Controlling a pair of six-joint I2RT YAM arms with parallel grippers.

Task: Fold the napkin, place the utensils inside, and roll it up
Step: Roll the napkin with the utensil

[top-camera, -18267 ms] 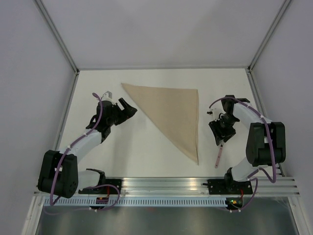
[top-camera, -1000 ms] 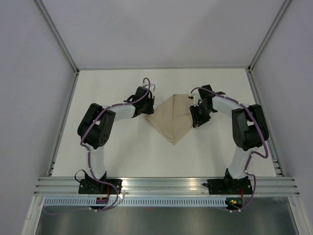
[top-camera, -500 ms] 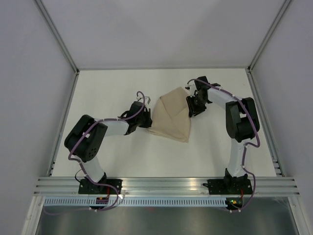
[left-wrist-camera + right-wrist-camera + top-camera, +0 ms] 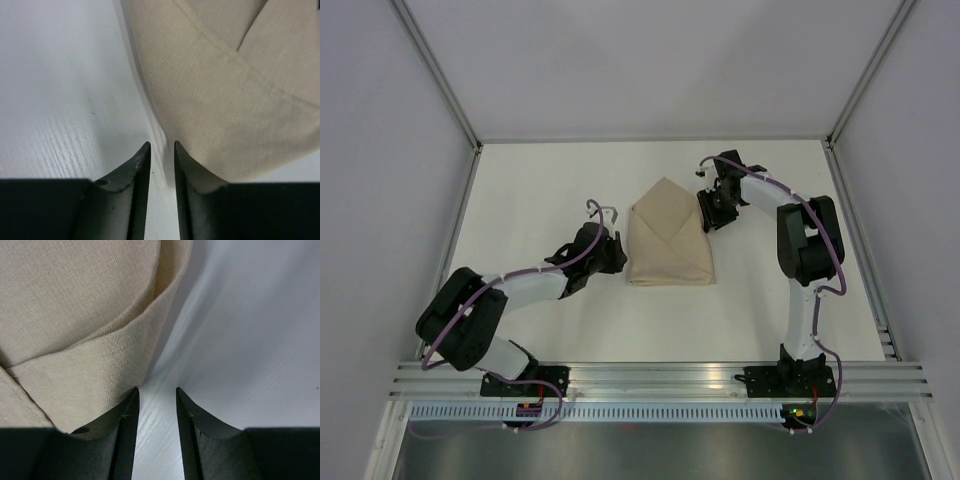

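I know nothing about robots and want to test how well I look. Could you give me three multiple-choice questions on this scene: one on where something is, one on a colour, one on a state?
1. Where does the napkin lie?
A) between the left gripper and the right gripper
B) to the left of both grippers
C) held up in the air

2. What colour is the napkin?
A) blue
B) tan
C) red

3. What state is the napkin in?
A) spread out as a full square
B) rolled into a tight tube
C) folded, with flaps overlapping

Answers:
1 A, one gripper sits at each side edge.
2 B, the cloth looks beige-tan in every view.
3 C, flap edges cross on its top face.
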